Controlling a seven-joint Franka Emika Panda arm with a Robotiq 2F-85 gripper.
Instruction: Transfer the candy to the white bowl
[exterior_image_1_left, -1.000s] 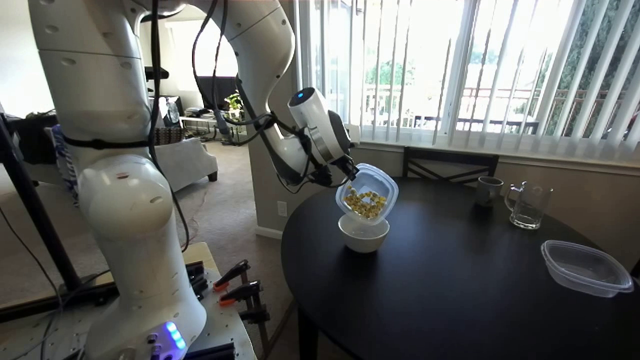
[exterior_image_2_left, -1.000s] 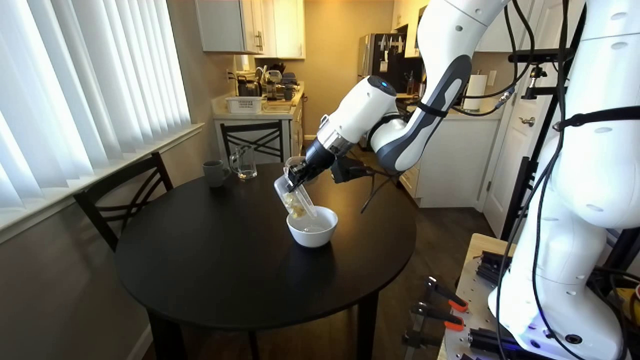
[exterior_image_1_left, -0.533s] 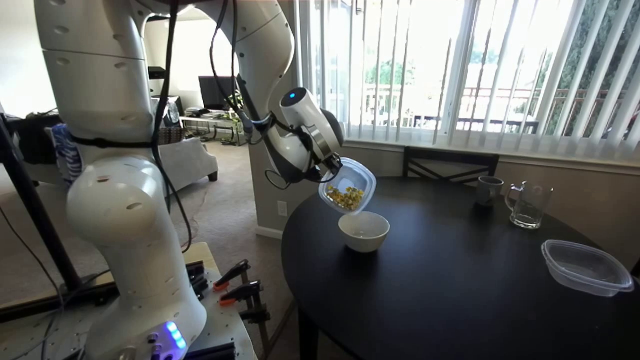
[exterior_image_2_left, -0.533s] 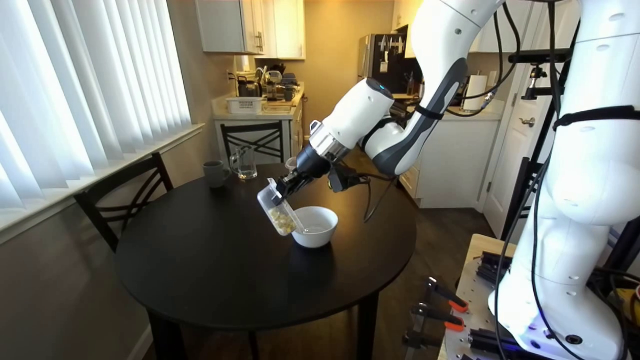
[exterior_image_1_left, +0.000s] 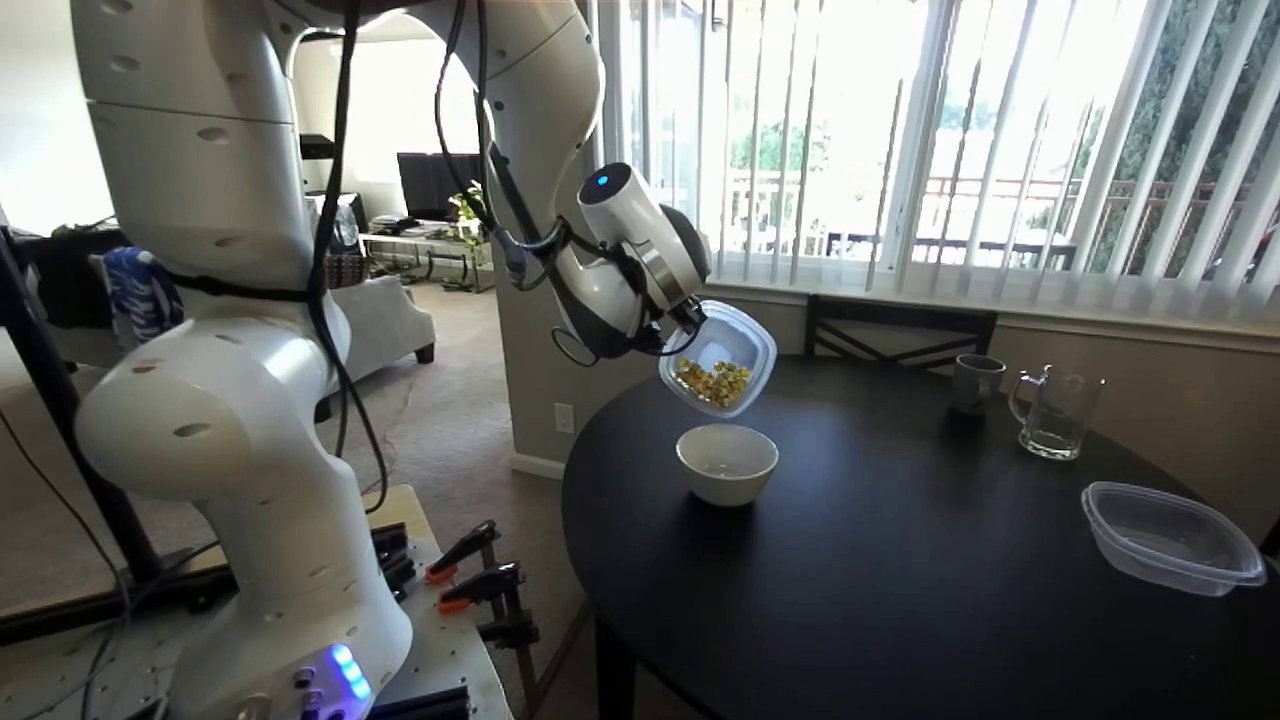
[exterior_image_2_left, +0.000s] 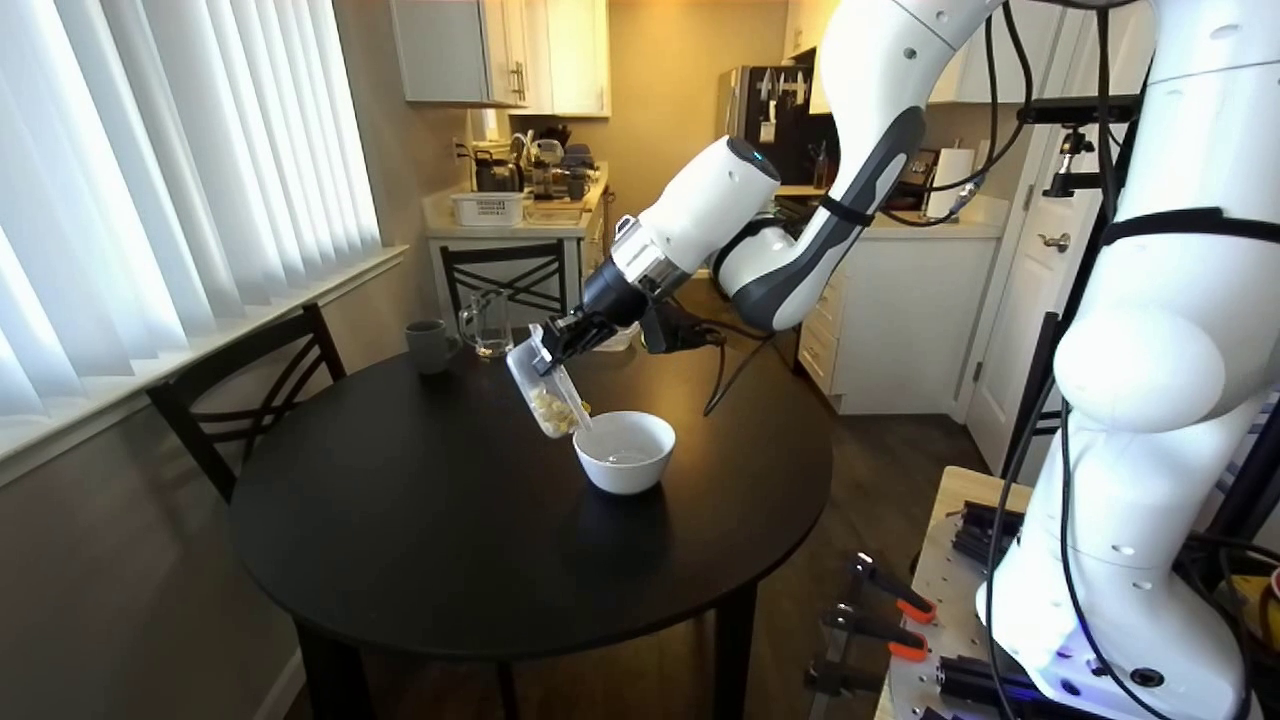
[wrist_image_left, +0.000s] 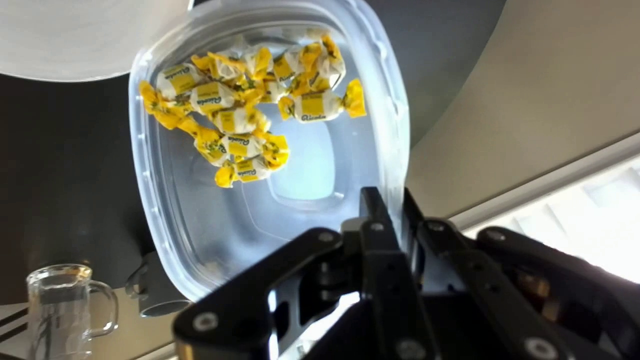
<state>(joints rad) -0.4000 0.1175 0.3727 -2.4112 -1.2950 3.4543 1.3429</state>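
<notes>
One white arm (exterior_image_1_left: 250, 420) reaches over the round dark table (exterior_image_1_left: 860, 600), elbow further left in an exterior view than a second ago. The clear container (exterior_image_2_left: 524, 376) is no longer above the white bowl (exterior_image_2_left: 625, 478); it hangs to the bowl's left, window side, in an exterior view, and higher than half a second ago. Steep tilt, open side facing right and a little up. No contact: a strip of table shows between container and bowl in an exterior view. My reading: approach being reset, pour still to come; in both exterior views the bowl shows no yellow. Lip probably wants bringing back right, over the bowl, before more tilt; tipped from here, pieces could land on the table. In the wrist view the gripper (wrist_image_left: 391, 200) is clamped on the container's rim, a finger each side. The candy (wrist_image_left: 239, 119) lies inside the container, slumped to the low end toward the bowl: small twist-wrapped pieces, white with yellow bands and ends, "Ricola" printed on several. Overlap makes a count unsafe. Smallest: one yellow bit (exterior_image_2_left: 586, 408) at the lip; inside or poking past, cannot tell.
</notes>
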